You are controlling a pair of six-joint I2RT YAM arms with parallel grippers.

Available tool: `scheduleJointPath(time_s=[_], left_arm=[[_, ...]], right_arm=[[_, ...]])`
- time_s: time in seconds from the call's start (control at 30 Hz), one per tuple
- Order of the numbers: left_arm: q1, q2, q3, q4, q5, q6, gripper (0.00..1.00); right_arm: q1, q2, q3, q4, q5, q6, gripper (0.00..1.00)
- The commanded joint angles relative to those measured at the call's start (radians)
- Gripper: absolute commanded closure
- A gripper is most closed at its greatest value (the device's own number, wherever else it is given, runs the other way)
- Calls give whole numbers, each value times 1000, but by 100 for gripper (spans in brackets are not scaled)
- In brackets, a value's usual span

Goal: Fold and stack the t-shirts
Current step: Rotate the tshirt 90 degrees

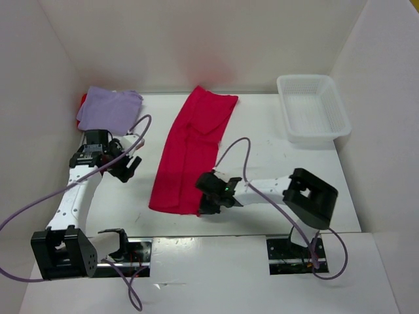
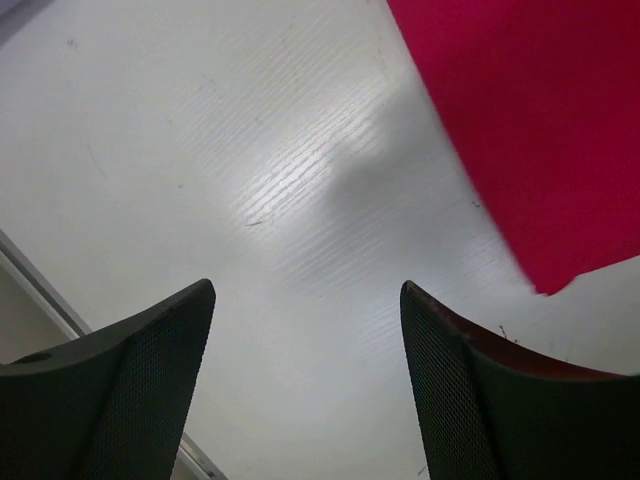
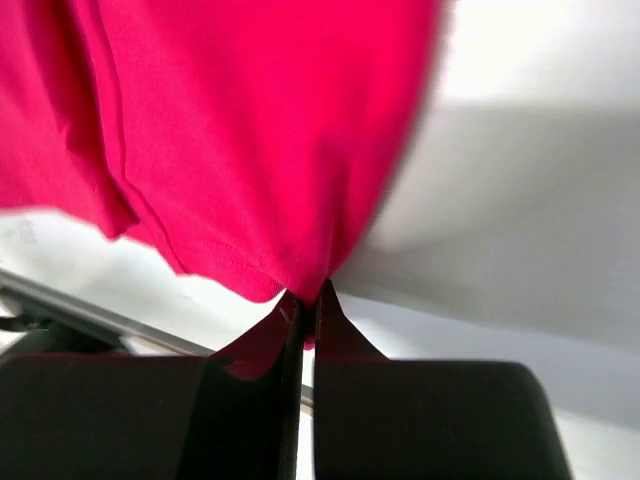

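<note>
White walls close in a white table [image 1: 275, 167]. At its far left a lavender t-shirt [image 1: 108, 108] lies on a red t-shirt [image 1: 82, 100], of which only an edge shows. Near them the left claw [image 1: 126, 165] hangs wide open over bare table, holding nothing. In the middle a crimson t-shirt [image 1: 193, 144] lies as a long folded strip, and the right claw [image 1: 207, 204] is pinched tight on its near right corner. A white bin [image 1: 313, 110] sits at the far right.
</note>
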Motion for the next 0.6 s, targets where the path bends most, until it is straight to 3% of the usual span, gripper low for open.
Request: scheduleJointPath(time_s=[0.0, 0.07, 0.17, 0.33, 0.37, 0.4, 0.5, 0.57], left_arm=[[-83, -20, 61, -9, 50, 77, 18], [-152, 9, 98, -18, 50, 97, 17], [-343, 36, 132, -18, 27, 141, 14], [-730, 73, 101, -59, -83, 259, 12], [-784, 82, 85, -59, -97, 270, 12], [-887, 82, 40, -74, -109, 292, 12], [-1074, 82, -43, -75, -166, 315, 12], [-1134, 98, -55, -56, -180, 326, 12]], right_arm=[[-24, -126, -131, -157, 72, -6, 100], [-33, -218, -204, -200, 72, -6, 100], [-58, -318, -284, -237, 63, -6, 100], [-68, -404, -343, -240, -44, -86, 99], [-68, -417, -353, -220, -64, -107, 94], [-68, -418, -354, -220, -93, -129, 76], [-78, -427, -285, -266, -82, -195, 47], [-87, -427, -258, -280, -81, -236, 42]])
